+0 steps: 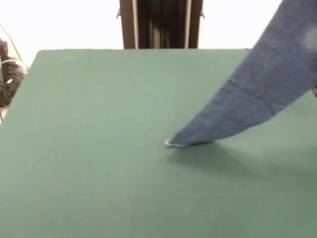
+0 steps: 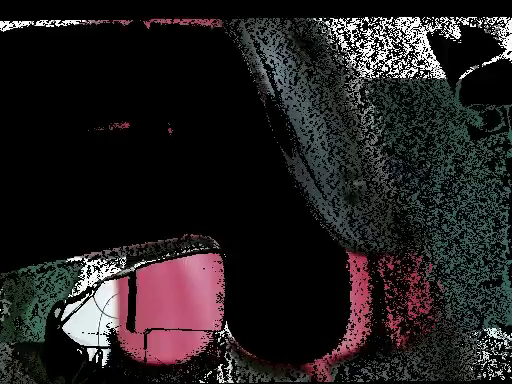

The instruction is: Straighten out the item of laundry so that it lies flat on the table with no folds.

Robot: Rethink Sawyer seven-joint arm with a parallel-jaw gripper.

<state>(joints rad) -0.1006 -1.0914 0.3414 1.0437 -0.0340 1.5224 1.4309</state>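
The item of laundry (image 1: 267, 89), blue denim with a faded pale patch, hangs in the air at the right of the front view and runs up out of the picture at the top right corner. One leg slopes down to the left, and only its hem tip (image 1: 173, 143) touches the green table (image 1: 99, 148). What holds the cloth is outside the picture. Neither view shows my gripper. In the overhead view the arm's red casing (image 2: 170, 305) fills the lower middle and hides what is under it.
Dark cables and gear (image 1: 7, 69) sit just off the table's left edge in the front view. The table's far edge runs across the top of that view.
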